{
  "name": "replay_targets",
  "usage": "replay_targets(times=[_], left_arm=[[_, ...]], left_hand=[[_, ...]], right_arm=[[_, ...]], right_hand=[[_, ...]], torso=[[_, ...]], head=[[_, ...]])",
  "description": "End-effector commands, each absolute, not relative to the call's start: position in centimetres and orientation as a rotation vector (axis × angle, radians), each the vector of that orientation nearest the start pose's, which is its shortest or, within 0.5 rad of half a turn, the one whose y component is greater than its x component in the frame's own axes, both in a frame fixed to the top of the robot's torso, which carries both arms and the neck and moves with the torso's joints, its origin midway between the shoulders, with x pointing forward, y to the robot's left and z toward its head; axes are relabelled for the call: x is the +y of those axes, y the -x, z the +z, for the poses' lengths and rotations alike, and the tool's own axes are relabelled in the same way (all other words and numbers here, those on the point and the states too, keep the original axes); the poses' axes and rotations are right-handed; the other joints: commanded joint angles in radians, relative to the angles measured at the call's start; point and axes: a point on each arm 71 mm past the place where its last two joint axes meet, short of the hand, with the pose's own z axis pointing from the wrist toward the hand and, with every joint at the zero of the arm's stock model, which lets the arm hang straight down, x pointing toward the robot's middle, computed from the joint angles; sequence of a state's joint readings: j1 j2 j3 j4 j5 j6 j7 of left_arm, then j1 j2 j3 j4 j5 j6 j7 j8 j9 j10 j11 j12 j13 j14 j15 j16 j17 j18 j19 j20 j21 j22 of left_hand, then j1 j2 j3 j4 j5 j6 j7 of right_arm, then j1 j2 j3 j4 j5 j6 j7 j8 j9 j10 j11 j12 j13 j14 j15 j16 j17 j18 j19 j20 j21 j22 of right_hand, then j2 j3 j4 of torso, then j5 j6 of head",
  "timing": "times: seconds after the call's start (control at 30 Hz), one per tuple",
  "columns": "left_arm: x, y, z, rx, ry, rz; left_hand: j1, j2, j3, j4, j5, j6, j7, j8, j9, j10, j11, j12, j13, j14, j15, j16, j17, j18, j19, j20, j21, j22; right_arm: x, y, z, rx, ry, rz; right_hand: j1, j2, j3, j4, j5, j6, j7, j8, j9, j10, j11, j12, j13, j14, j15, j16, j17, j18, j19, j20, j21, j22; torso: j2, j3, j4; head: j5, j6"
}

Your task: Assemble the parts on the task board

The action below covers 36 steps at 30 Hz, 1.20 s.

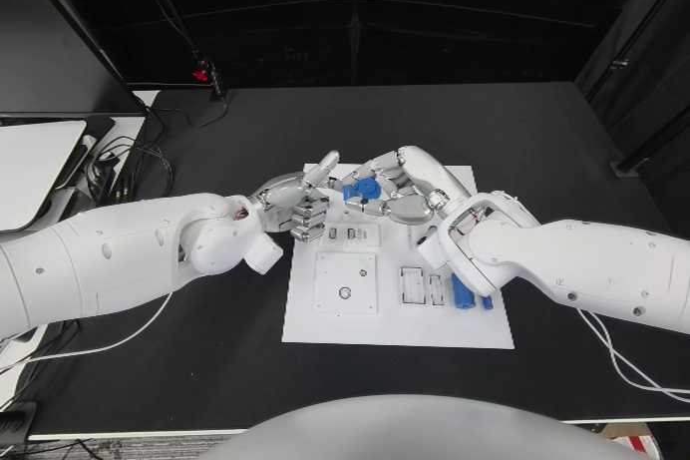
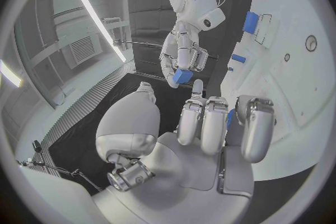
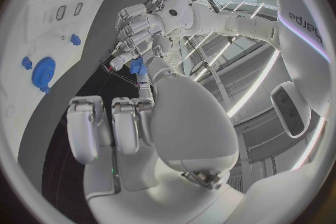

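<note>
Right hand point(image 1: 396, 186): fingers pinch a blue part point(image 1: 367, 189) above the task board's point(image 1: 396, 325) far edge. Left hand point(image 1: 299, 206): fingers curled and empty, seen from the right wrist. Loose blue parts point(image 1: 471, 295) lie at the board's right edge; black worktop point(image 1: 215, 380) beneath.

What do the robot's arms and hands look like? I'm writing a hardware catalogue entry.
Both arms have smooth, rounded white shells. The left hand and right hand are silver metal with segmented fingers and pale pads. Thin white cables trail from the arms onto the black table.
</note>
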<state>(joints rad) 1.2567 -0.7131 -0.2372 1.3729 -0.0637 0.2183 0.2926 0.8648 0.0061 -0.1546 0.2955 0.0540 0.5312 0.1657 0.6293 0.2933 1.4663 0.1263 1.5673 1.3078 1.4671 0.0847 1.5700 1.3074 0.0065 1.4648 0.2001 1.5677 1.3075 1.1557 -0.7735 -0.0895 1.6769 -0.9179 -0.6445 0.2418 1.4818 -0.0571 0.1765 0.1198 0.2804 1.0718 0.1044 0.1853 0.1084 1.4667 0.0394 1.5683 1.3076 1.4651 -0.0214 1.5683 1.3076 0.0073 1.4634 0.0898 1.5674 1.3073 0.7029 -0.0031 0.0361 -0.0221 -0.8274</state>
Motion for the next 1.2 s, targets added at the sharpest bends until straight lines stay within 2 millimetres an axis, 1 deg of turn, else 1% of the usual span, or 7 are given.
replay_targets(times=[0.03,0.5,0.67,0.8,0.97,1.13,1.2], left_arm=[[15.97,-47.73,-22.98,1.983,0.895,-1.855],[15.54,-47.48,-22.9,2.0,0.878,-1.897],[15.58,-47.46,-22.94,2.007,0.88,-1.893],[15.56,-47.43,-22.94,2.01,0.878,-1.898],[15.55,-47.43,-22.93,2.007,0.877,-1.901],[15.6,-47.45,-22.94,2.006,0.878,-1.9],[15.62,-47.47,-22.95,2.005,0.879,-1.898]], left_hand=[[0.004,0.006,-0.008,-0.002,-0.006,-0.021,0.029,-0.01,-0.005,0.104,0.005,0.003,0.263,0.104,0.0,0.001,0.263,-0.007,0.106,-0.005,0.003,0.263],[0.008,0.008,-0.009,-0.003,-0.006,-0.016,0.03,-0.003,-0.002,0.104,0.008,0.003,0.263,0.104,0.003,0.001,0.263,-0.007,0.106,-0.002,0.003,0.263],[0.012,0.016,-0.018,-0.003,-0.006,0.014,0.024,0.032,0.016,0.104,0.004,0.003,0.263,0.104,0.001,0.001,0.263,-0.007,0.106,0.0,0.003,0.263],[0.015,0.02,-0.025,-0.003,-0.006,0.027,0.019,0.055,0.031,0.104,0.0,0.003,0.263,0.104,-0.001,0.001,0.263,-0.007,0.106,-0.002,0.003,0.263],[0.02,0.024,-0.033,-0.003,-0.006,0.032,0.014,0.084,0.052,0.104,-0.005,0.003,0.263,0.104,-0.006,0.001,0.263,-0.007,0.106,-0.005,0.003,0.263],[0.025,0.026,-0.037,-0.003,-0.006,0.024,0.013,0.1,0.065,0.104,-0.006,0.003,0.263,0.104,-0.007,0.001,0.263,-0.007,0.106,-0.007,0.003,0.263],[0.029,0.029,-0.043,-0.003,-0.006,0.019,0.01,0.126,0.085,0.104,-0.008,0.003,0.263,0.104,-0.01,0.001,0.263,-0.007,0.106,-0.009,0.003,0.263]], right_arm=[[-12.76,-43.38,-18.09,1.426,-0.218,1.262],[-12.47,-43.39,-18.3,1.436,-0.218,1.266],[-12.53,-43.43,-18.34,1.434,-0.22,1.263],[-12.54,-43.46,-18.38,1.439,-0.221,1.261],[-12.54,-43.46,-18.41,1.443,-0.221,1.26],[-12.56,-43.46,-18.43,1.444,-0.221,1.26],[-12.58,-43.46,-18.43,1.445,-0.221,1.26]], right_hand=[[0.004,0.011,0.001,-0.002,0.004,0.041,0.01,0.0,0.005,0.104,0.009,0.003,0.263,0.106,0.007,0.002,0.263,-0.007,0.107,0.007,0.003,0.263],[0.003,0.01,0.0,-0.002,0.005,0.041,0.01,-0.002,0.004,0.104,0.009,0.003,0.263,0.106,0.008,0.002,0.263,-0.007,0.107,0.007,0.003,0.263],[0.003,0.011,0.0,-0.002,0.005,0.041,0.01,-0.002,0.004,0.104,0.01,0.003,0.263,0.106,0.008,0.002,0.263,-0.007,0.107,0.007,0.003,0.263],[0.003,0.011,0.0,-0.002,0.005,0.041,0.01,-0.002,0.004,0.104,0.01,0.003,0.263,0.106,0.008,0.002,0.263,-0.007,0.107,0.007,0.003,0.263],[0.003,0.011,0.0,-0.002,0.005,0.041,0.01,-0.002,0.004,0.104,0.01,0.003,0.263,0.106,0.008,0.002,0.263,-0.007,0.107,0.007,0.003,0.263],[0.003,0.011,0.0,-0.002,0.005,0.041,0.01,-0.002,0.004,0.104,0.01,0.003,0.263,0.106,0.008,0.002,0.263,-0.007,0.107,0.007,0.003,0.263],[0.003,0.011,0.0,-0.002,0.005,0.041,0.01,-0.002,0.004,0.104,0.01,0.003,0.263,0.106,0.008,0.002,0.263,-0.007,0.107,0.007,0.003,0.263]], torso=[[0.0,-0.0004,0.0001],[0.0,-0.0003,-0.0003],[0.001,0.0003,0.0003],[0.0,-0.0005,-0.0004],[0.0,-0.0005,-0.0009],[0.0,-0.0001,-0.0003],[0.0,-0.0002,-0.0006]], head=[[-0.001,0.0],[0.0,-0.003],[0.0,-0.003],[0.0,-0.004],[0.0,-0.003],[-0.001,-0.003],[0.0,-0.003]])
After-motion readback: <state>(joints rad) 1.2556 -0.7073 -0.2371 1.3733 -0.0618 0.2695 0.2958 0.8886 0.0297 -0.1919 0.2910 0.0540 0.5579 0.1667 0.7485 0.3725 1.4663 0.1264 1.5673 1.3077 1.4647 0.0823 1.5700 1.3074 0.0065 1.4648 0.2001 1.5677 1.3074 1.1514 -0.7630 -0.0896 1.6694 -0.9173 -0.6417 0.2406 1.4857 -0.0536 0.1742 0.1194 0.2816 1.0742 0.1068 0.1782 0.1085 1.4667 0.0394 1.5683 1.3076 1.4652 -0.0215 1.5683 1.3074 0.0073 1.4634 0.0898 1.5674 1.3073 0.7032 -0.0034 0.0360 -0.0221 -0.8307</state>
